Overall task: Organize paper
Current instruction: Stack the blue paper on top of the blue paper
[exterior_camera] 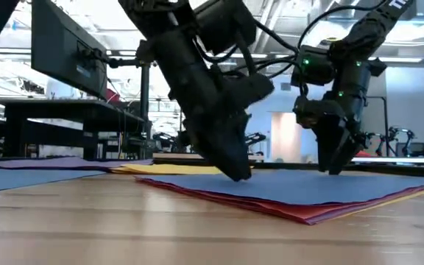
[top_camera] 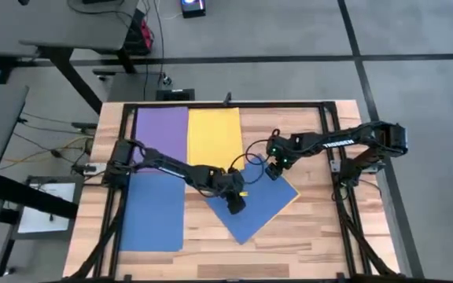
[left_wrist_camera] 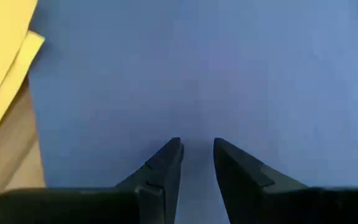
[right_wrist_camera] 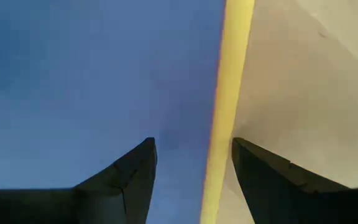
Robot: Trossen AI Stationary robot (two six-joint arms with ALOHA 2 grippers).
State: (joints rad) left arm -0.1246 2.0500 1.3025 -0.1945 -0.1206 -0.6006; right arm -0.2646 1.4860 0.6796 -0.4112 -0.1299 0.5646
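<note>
Wooden table [top_camera: 305, 236], two dark arms working over it.

Paper, counted from the high view: four spots.
- One purple sheet [top_camera: 162, 130] at the far left of the table, lying flat and square.
- At least two yellow sheets, slightly offset, just beside the purple one, edges side by side.
- One blue sheet [top_camera: 152, 212] lying alone at the near left.
- One skewed stack [top_camera: 259, 211] near the table's middle, turned diamond-wise. A blue sheet is on top; a yellow edge [top_camera: 292, 196] peeks out along its right side. The low view shows a red-pink layer [exterior_camera: 300, 213] under the blue one at the near corner. At least three sheets in the stack; an exact count cannot be told.

Left tool [top_camera: 237, 206]: tips down on the blue top of the stack, near its left part. In the left wrist view the two fingers [left_wrist_camera: 166, 168] stand slightly apart with a narrow gap, blue paper beneath and nothing pinched between them.

Right tool [top_camera: 274, 172]: at the stack's far right edge, pointing down. In the right wrist view its fingers [right_wrist_camera: 129, 177] are spread wide, straddling the line where blue meets the yellow strip [right_wrist_camera: 229, 93], bare table beyond. It has hold of nothing.

Low view: both tools touch or nearly touch the stack's top sheet.
</note>
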